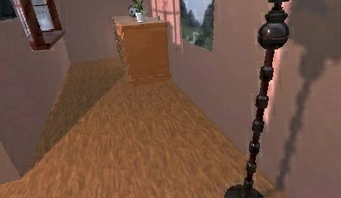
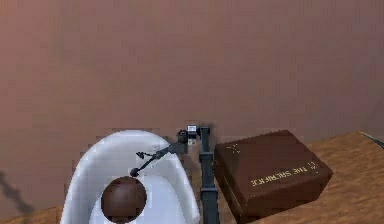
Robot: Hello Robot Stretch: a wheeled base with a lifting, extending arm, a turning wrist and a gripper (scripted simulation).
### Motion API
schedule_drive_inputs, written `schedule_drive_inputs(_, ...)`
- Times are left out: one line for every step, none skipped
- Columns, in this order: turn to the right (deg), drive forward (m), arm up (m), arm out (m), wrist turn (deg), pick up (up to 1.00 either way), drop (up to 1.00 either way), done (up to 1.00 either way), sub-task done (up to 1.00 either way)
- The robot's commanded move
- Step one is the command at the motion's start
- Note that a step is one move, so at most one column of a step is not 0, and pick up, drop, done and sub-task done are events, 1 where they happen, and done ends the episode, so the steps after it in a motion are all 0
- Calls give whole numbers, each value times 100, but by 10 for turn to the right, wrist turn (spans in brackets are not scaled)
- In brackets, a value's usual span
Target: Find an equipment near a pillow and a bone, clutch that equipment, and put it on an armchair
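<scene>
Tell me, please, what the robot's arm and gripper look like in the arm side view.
The arm is a dark, square-sided bar, with wider blocks along its length. At its far end sit two small white squares with black marks on them. Left of these is the gripper, which has a small dark body and two thin dark fingers. I cannot make out any cables.
</scene>
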Motion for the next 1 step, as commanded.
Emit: schedule_drive_inputs(0, 0, 0, -8, 0, 0, 0, 0, 0)
